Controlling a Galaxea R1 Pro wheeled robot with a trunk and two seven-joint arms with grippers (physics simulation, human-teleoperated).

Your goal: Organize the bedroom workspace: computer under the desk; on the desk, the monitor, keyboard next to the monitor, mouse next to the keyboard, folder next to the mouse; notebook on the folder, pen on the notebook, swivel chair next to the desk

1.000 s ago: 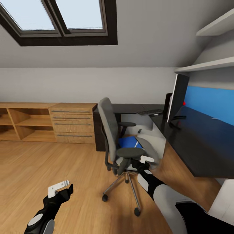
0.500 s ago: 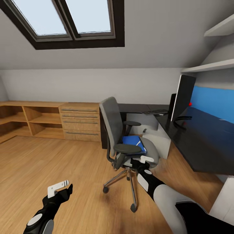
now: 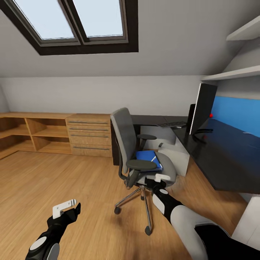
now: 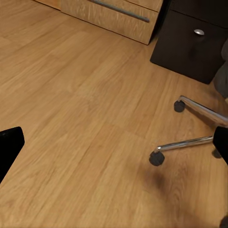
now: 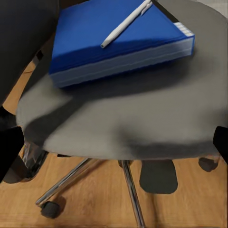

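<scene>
The folder point(image 5: 114, 40) lay on the chair point(image 3: 127, 139) seat, with the pen point(image 5: 126, 23) resting across its top. The right pincer point(image 3: 159, 179) hung just in front of the seat's near edge, short of the folder and touching nothing, its fingers spread apart. The left pincer point(image 3: 65, 209) hovered over the bare wood floor point(image 4: 80, 118), well to the left of the chair, fingers likewise apart and empty. The monitor point(image 3: 203, 108) stood on the black worktop point(image 3: 224, 159) with the keyboard point(image 3: 172, 124) farther back.
</scene>
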